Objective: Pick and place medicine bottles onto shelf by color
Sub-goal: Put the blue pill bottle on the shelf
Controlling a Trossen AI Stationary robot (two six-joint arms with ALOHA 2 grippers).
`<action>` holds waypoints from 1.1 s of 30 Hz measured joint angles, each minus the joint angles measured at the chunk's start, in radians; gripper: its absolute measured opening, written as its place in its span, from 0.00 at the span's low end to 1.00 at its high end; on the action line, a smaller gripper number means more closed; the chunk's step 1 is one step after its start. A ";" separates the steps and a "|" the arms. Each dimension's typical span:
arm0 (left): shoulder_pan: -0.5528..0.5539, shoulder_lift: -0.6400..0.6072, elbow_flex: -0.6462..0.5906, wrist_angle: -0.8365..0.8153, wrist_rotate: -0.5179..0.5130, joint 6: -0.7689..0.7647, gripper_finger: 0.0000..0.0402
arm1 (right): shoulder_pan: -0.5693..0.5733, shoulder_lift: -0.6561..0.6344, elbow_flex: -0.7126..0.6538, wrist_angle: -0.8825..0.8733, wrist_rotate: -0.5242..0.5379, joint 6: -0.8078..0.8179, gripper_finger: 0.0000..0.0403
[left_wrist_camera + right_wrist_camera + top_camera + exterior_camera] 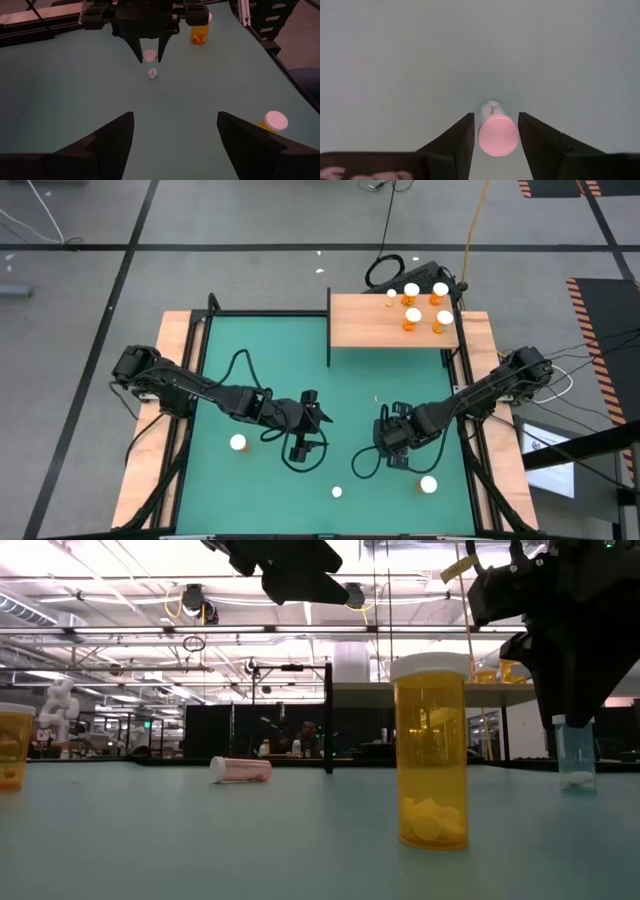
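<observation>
The right gripper (495, 137) hangs low over the green mat (270, 350), its fingers straddling a small clear bottle (496, 132); whether they grip it cannot be told; the left gripper (175, 132) hovers spread and empty; five orange bottles (413, 320) stand on the shelf (370, 320).

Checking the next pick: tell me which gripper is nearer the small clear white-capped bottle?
Right. The right gripper straddles the small clear white-capped bottle, fingers on either side. The left gripper hovers apart over the green mat.
</observation>
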 joint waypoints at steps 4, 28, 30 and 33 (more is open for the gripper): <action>0.000 0.000 0.000 0.000 0.000 0.000 0.71 | 0.000 0.000 0.000 -0.003 -0.001 -0.001 0.42; 0.000 0.000 0.000 -0.001 0.000 0.013 0.71 | 0.001 0.001 -0.079 0.029 -0.031 -0.020 0.45; 0.000 0.000 0.000 -0.001 0.000 0.022 0.71 | 0.001 0.001 -0.076 0.034 -0.031 -0.024 0.45; 0.000 0.000 0.000 -0.001 0.000 0.027 0.71 | 0.001 0.000 -0.067 0.036 -0.030 -0.030 0.45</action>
